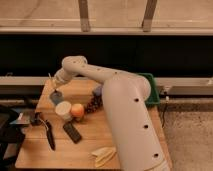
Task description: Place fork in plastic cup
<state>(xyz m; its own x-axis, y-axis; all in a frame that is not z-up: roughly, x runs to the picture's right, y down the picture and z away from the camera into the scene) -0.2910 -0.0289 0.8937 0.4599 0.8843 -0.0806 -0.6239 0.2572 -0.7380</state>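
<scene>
The fork (51, 80) shows as a thin pale sliver left of centre in the frame, slanting up and to the left out of the gripper (55, 85), which is pinching it near its lower end. Just below the gripper sits the plastic cup (56, 97), a dull blue-grey round shape on the left part of the wooden table (120, 150); the fork's lower tip is above the cup or close to its rim, though whether it touches cannot be told.

The arm (125, 105) fills the middle and lower right of the frame. Its thick white lower section rises from the bottom edge, bends at a broad rounded shoulder near the centre, then runs up and left as a slimmer link to a rounded elbow (75, 64) in the upper left of centre. From there the wrist drops down and left to the gripper, so the tool points down at the table.

Below the blue-grey cup stands a cream-white cup (63, 110), with an apple (77, 110) (orange-red) touching or just beside its right side. A dark clustered item (93, 104) lies right of the apple, against the arm. A black-handled knife (48, 134) lies at the lower left, a dark flat rectangular object (72, 132) beside it, and a pale yellow item (103, 155) near the bottom edge. A green bin (153, 95) stands behind the arm at the right.
</scene>
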